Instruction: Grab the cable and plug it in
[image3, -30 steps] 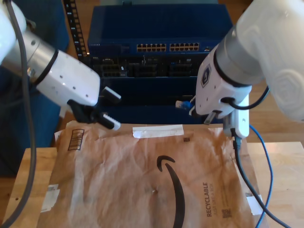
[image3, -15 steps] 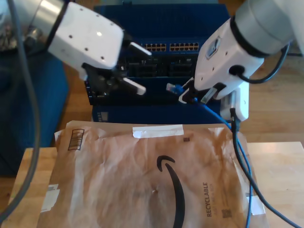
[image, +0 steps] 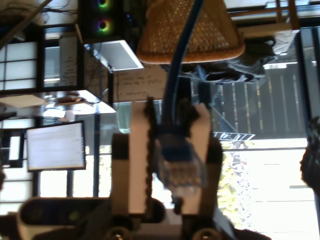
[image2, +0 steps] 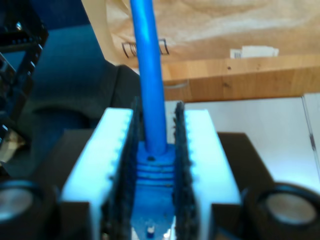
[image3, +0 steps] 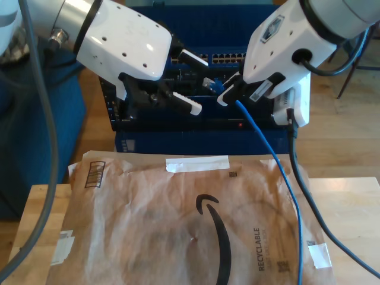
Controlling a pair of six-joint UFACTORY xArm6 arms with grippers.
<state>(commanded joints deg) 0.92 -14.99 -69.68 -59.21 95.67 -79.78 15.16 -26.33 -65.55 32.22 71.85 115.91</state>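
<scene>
The cable [image3: 279, 172] is off the surface [image3: 350, 202] at its front end. My second pincer [image3: 228, 94], on the arm at the exterior view's right, is clamped on it just behind the clear plug [image3: 208, 84]. From there the blue line drops across the brown paper envelope [image3: 148, 225] towards the near edge of the exterior view. The plug points towards the exterior view's left and hangs in front of the blue network switch [image3: 225, 58], apart from its row of ports.

The second wrist view adds the grip itself. The ribbed blue boot of the cable [image2: 150, 75] is pinched tightly between the black toothed pads of my second pincer [image2: 155, 115]. Beyond it lie the envelope [image2: 225, 25], its barcode label [image2: 142, 48] and the wooden edge of the surface [image2: 240, 75].

The first wrist view looks at the same grasp from the front. The plug [image: 180, 167] faces the lens, blurred, between the two white fingers of my second pincer [image: 170, 107], and the cable [image: 180, 50] runs away behind it.

The exterior view alone shows my first pincer [image3: 200, 86], on the arm at its left. Its two white fingers are spread wide and hold nothing, with the plug just off their tips.
</scene>
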